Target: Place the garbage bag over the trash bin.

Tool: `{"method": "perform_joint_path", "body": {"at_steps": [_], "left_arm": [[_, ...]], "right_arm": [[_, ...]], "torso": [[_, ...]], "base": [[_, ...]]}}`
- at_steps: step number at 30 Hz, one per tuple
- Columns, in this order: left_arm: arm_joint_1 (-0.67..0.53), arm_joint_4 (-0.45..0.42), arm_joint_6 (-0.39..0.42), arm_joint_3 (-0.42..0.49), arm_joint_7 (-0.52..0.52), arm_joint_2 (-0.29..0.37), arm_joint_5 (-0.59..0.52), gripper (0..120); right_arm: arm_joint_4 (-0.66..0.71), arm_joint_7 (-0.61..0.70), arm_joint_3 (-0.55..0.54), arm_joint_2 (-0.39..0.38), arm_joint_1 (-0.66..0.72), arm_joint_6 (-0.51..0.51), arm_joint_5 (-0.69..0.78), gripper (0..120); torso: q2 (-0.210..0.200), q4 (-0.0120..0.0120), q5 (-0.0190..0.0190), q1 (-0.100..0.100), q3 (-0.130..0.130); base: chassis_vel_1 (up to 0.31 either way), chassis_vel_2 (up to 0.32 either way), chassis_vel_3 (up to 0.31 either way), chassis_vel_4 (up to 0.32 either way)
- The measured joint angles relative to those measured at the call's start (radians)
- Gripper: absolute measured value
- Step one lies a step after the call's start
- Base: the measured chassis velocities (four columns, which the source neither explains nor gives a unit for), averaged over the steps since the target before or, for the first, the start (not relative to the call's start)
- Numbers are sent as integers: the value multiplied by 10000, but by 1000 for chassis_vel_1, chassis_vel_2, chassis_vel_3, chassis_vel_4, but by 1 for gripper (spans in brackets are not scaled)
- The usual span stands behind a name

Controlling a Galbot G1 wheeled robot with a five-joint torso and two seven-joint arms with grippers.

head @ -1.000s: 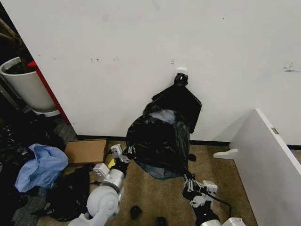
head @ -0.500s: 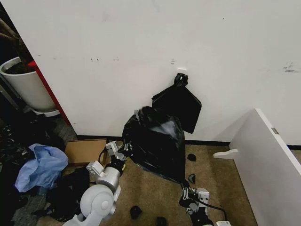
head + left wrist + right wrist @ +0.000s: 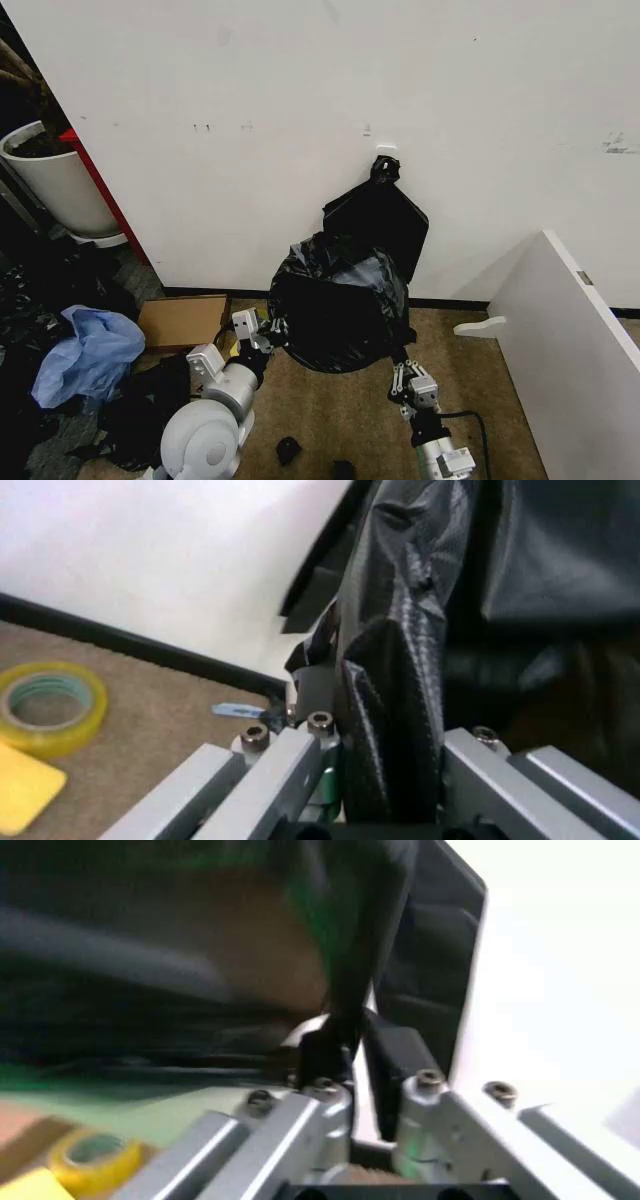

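Observation:
The garbage bag (image 3: pixel 340 305), glossy, black and crinkled, billows in front of the wall, stretched between my two grippers. My left gripper (image 3: pixel 268 330) is shut on the bag's lower left edge; in the left wrist view a fold of the garbage bag (image 3: pixel 400 667) runs between that gripper's (image 3: pixel 345 727) fingers. My right gripper (image 3: pixel 403 368) is shut on the lower right edge, and the right wrist view shows a black fold (image 3: pixel 350 975) pinched in that gripper (image 3: pixel 350 1054).
The black trash bin hangs on the wall behind. A white planter pot (image 3: pixel 55 180) stands far left. A cardboard box (image 3: pixel 182 320), a blue plastic heap (image 3: pixel 88 355) and a yellow tape roll (image 3: pixel 50 705) lie left. A white board (image 3: pixel 570 340) leans at right.
The right gripper has lowered and moved forward with its edge of the bag. The bag's bottom has lifted and it has puffed out wider. The left gripper shifted slightly right.

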Motion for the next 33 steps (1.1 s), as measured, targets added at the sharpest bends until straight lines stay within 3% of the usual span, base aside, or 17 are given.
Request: {"method": "perform_joint_path", "body": {"at_steps": [3,9,11,14,17,19,25,28,29,30,33], "left_arm": [[-72,180,3,3,-20,-11,-36,0],[-268,854,-227,2,-30,-91,-33,0],[-279,891,-253,4,-29,-98,-18,0],[-347,1141,-416,33,-2,-140,186,0],[-396,1246,-461,35,5,-142,272,0],[-405,1260,-463,36,8,-142,281,0],[-436,1361,-436,30,12,-101,359,0],[-444,1373,-431,29,12,-98,359,0],[-521,1503,-417,24,5,-91,366,0],[-676,1884,-461,84,-21,-83,368,0],[-701,2091,-503,219,-4,-130,369,0]], "right_arm": [[163,123,11,-130,-162,-122,196,14],[2400,2111,-515,-522,-1214,-2665,3752,40],[2503,2225,-539,-530,-1257,-2782,3837,41],[3604,3469,-773,-654,-1724,-4172,4190,58],[3967,3910,-795,-798,-1939,-4807,4197,70],[3990,3966,-786,-827,-1969,-4888,4189,72],[4012,3800,-720,-1010,-2251,-5191,3564,98],[3977,3691,-722,-1033,-2286,-5176,3386,98],[3509,2934,-691,-1139,-2455,-4506,2277,100],[2095,711,-244,-1235,-2584,-1758,-337,100],[1733,-560,-108,-1216,-2521,-582,-912,100]], "torso": [[0,-1,-1,0,0],[0,-2,-3,0,0],[0,-2,-2,0,-1],[0,-1,-2,0,-1],[0,0,-2,0,-1],[0,0,-2,0,-1],[0,0,1,0,-1],[0,0,0,0,-1],[0,0,-1,0,-1],[0,0,1,0,0],[0,-1,-2,0,0]], "base": [[0,0,0,0],[0,0,0,0],[0,0,0,0],[0,0,0,0],[0,0,0,0],[0,0,0,0],[0,0,0,0],[0,0,0,0],[0,0,0,0],[0,0,0,0],[0,0,0,0]]}}
